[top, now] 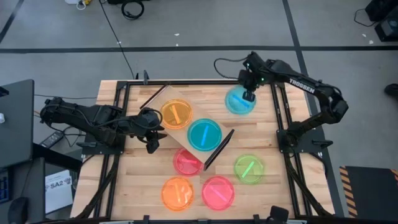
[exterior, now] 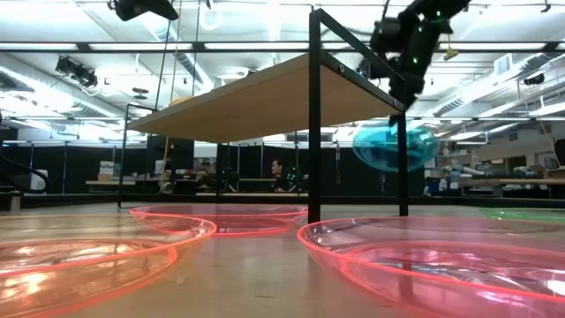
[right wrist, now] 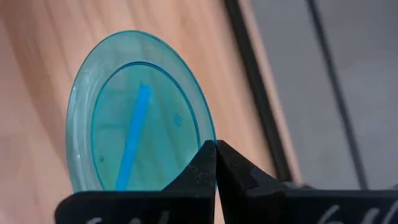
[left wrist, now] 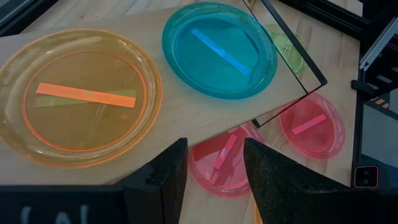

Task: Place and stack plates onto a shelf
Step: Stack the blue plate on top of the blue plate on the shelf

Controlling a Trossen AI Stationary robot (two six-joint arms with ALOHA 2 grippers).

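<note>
While held: a cyan plate (top: 239, 101) hangs clear of the desk (top: 273, 186), pinched at its rim by the right pincer (top: 249, 95), over the desk's far right part; the low view shows it (exterior: 395, 147) tilted in the air beside the shelf's dark upright.
Right pincer: fingers pressed together on the plate's edge (right wrist: 216, 163), the plate's bar mark running lengthwise toward it.
Shelf: light-wood board (top: 186, 121) with thin dark end panels, set diagonally across the desk's middle; from the low view it stands raised on dark posts (exterior: 265, 102).
On the shelf: an orange plate (top: 176, 114) toward the far-left end and a second cyan plate (top: 204, 134) just beside it, each lying flat, the orange one stacked on a green plate.
Under the shelf's near edge: a pink plate (top: 186, 162), partly covered by the board.
Desk, near side: an orange plate in front (top: 177, 193), a second pink plate (top: 217, 192) just beside it, and a green plate (top: 249, 168) to the right, past the shelf's dark end panel.
Left pincer: fingers spread apart, nothing between them (left wrist: 215, 171), hovering at the shelf's left edge (top: 151, 132) near the orange plate on the board.
</note>
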